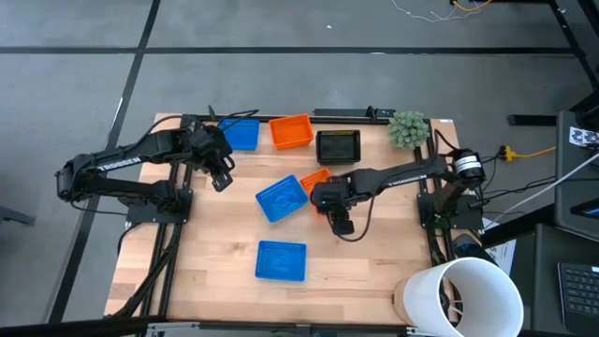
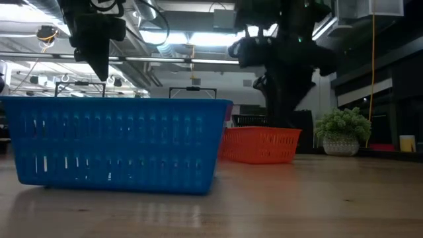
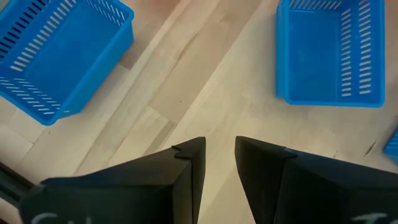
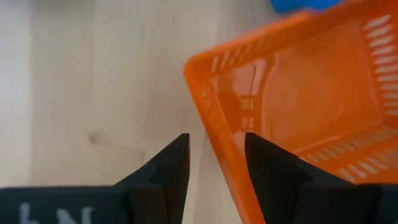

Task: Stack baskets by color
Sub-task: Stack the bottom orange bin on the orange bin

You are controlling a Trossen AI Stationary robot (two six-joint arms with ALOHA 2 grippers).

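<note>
Three blue baskets lie on the table: one at the far left (image 1: 241, 134), one in the middle (image 1: 281, 198), one near the front (image 1: 281, 260). An orange basket (image 1: 291, 131) and a black basket (image 1: 338, 146) sit at the far side. A second orange basket (image 4: 311, 106) rests flat beside the middle blue one. My right gripper (image 4: 214, 140) is open and points down over it, one finger inside its side wall (image 4: 214, 124) and one outside, with a gap on each side. My left gripper (image 3: 221, 146) hangs open over bare wood between two blue baskets.
A green plant (image 1: 408, 129) stands at the far right corner. A large white bucket (image 1: 463, 295) stands off the near right corner. Bare wood lies along the table's left side and near right part.
</note>
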